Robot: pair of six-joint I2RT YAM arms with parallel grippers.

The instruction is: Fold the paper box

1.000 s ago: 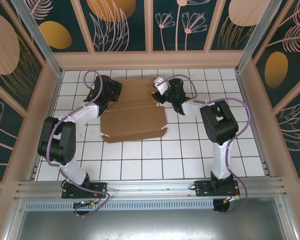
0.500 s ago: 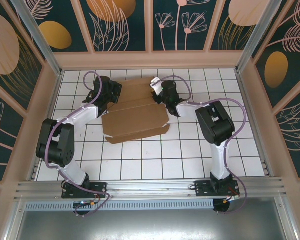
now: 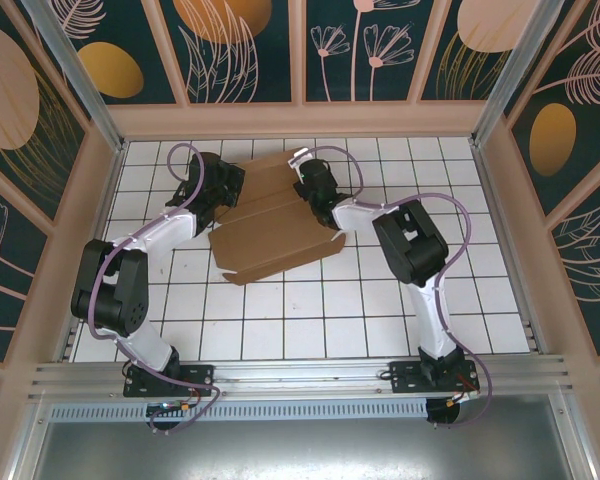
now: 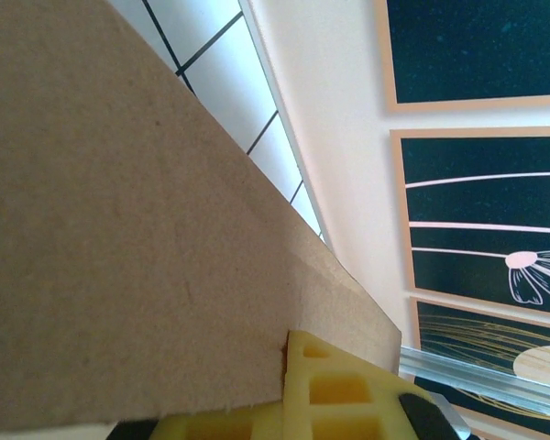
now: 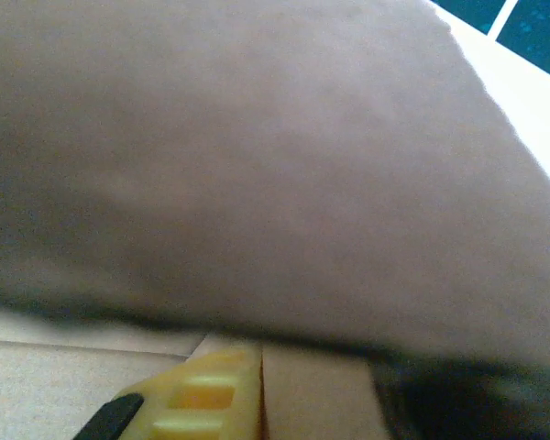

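Top external: paper box [image 3: 280, 245] between left jaws, right jaws, against both; grip cannot tell.

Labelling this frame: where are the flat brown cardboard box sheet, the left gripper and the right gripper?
flat brown cardboard box sheet [image 3: 280, 248], top view, its large near panel.
left gripper [image 3: 232, 196], top view, fingertips at the sheet's left edge.
right gripper [image 3: 303, 193], top view, fingertips over the sheet's far panels.
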